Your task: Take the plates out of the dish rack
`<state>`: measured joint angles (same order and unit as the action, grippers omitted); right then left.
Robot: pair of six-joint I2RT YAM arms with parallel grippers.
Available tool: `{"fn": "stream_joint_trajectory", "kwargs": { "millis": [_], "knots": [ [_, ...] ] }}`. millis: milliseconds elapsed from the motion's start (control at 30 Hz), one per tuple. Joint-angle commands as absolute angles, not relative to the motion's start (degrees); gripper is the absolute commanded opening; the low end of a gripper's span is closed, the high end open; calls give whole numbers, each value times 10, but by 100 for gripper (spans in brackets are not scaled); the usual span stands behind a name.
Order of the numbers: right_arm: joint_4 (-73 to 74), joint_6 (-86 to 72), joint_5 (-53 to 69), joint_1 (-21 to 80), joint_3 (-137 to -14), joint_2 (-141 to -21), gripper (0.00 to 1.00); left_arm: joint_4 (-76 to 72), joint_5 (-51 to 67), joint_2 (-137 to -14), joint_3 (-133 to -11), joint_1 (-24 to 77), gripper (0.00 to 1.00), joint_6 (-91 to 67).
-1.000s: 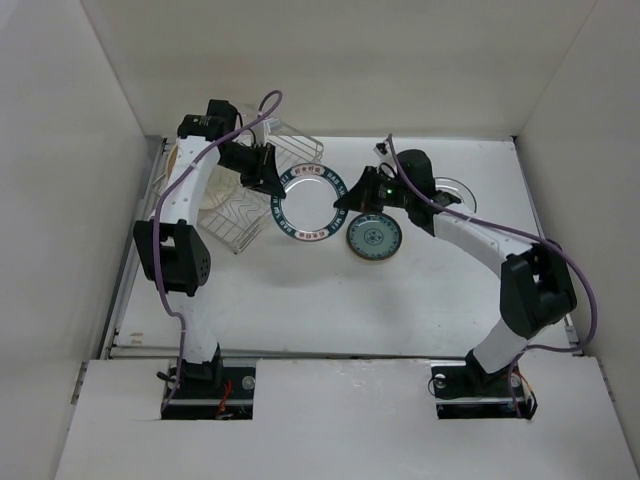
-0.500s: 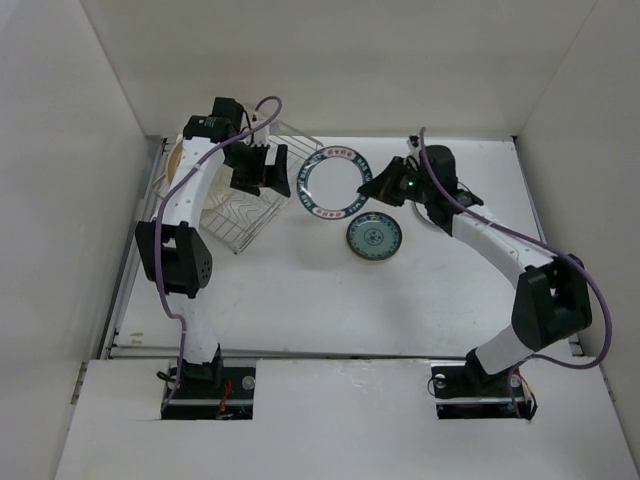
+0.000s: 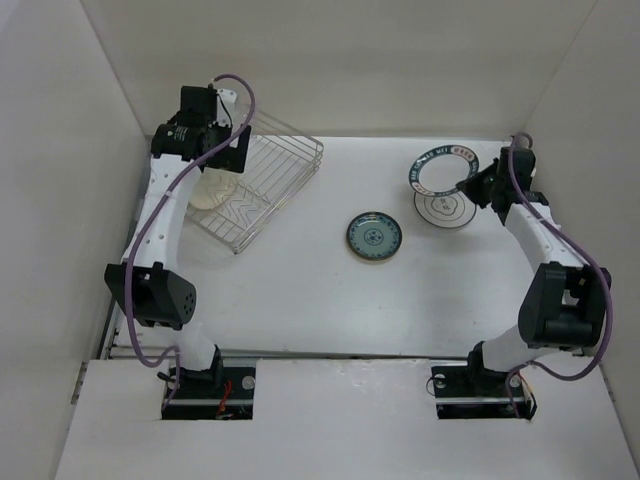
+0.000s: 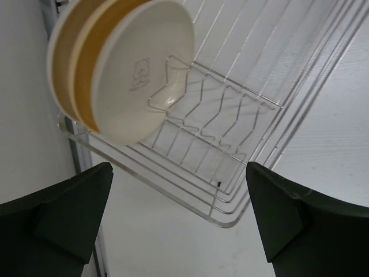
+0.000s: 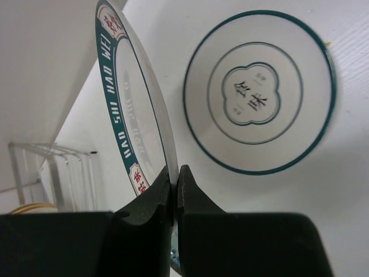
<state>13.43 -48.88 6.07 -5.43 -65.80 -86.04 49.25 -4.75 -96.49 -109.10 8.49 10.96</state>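
Note:
The silver wire dish rack (image 3: 272,180) lies at the back left. Cream and mustard plates (image 4: 130,75) stand on edge in its left end; from above they show as a cream plate (image 3: 212,190). My left gripper (image 3: 225,158) hovers over them, open and empty (image 4: 179,222). My right gripper (image 3: 472,184) is shut on the rim of a white plate with a dark patterned rim (image 5: 124,109), held tilted on edge (image 3: 440,155) above a flat white plate with a thin teal ring (image 5: 259,92). A small teal patterned plate (image 3: 374,237) lies mid-table.
White walls close in the table at the back and both sides. The rack's near corner (image 4: 230,216) sits nearer to me than my left fingers. A metal rail (image 3: 140,240) runs along the table's left edge.
My left gripper has opened, let go of the patterned-rim plate and drawn back over the rack's left end. The right arm has carried that plate from mid-table to the right, over the flat white plate.

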Motion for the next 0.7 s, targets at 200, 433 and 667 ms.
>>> {"fn": "stream_joint_trajectory", "kwargs": {
  "millis": [200, 433, 667],
  "knots": [
    [147, -497, 35, -83, -649, -904, 0, 482, -96, -960, -1070, 74, 100, 132],
    [147, -490, 25, -99, -635, -952, 7, 482, -96, -965, -1070, 74, 100, 137],
    [163, -473, 52, -99, -647, -983, 64, 482, -101, -965, -1070, 74, 100, 148]
  ]
}}
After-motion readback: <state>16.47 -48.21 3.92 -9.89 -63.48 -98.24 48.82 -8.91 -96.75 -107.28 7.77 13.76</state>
